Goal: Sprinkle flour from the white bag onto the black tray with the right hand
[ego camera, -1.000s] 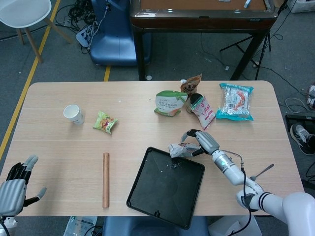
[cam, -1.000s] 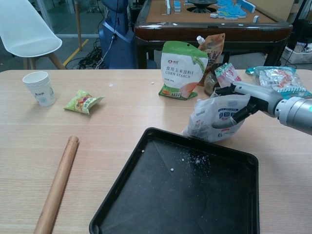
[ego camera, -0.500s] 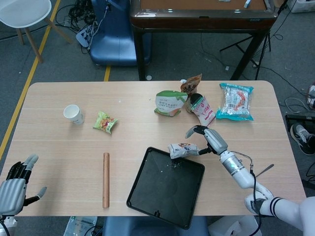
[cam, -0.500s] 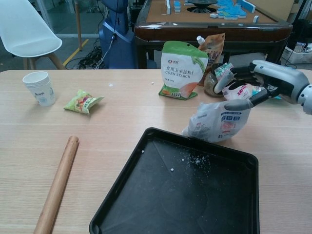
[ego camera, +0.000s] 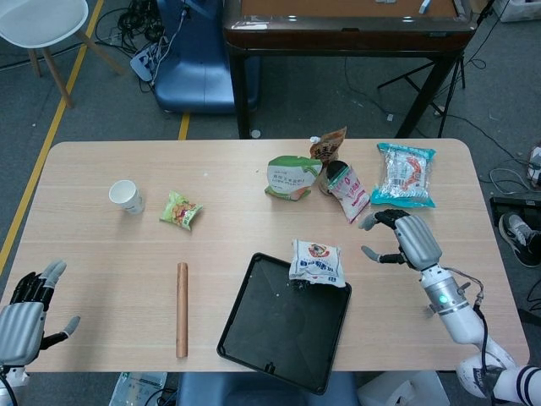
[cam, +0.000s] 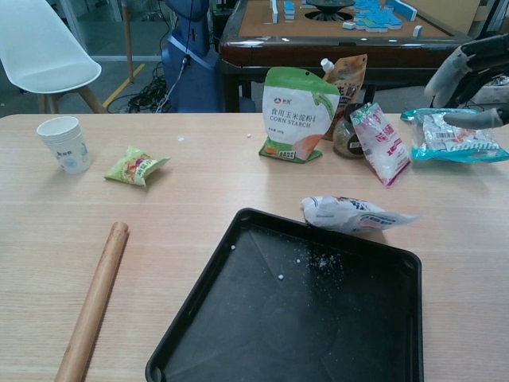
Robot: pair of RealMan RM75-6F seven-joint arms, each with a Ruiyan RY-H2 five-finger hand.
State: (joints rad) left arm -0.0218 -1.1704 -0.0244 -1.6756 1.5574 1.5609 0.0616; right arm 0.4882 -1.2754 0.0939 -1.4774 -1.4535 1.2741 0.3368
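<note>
At a pale wood-grain table (ego camera: 110,254), my right hand (ego camera: 404,238) hovers with fingers spread, holding nothing, off to the right of the crinkled white plastic flour bag (ego camera: 317,261). The bag lies flat across the far rim of the shallow rectangular black metal tray (ego camera: 283,330), which carries a few white specks. My left hand (ego camera: 25,311) waits empty and spread at the table's near left edge, well apart from the wooden rolling pin (ego camera: 182,309).
</note>
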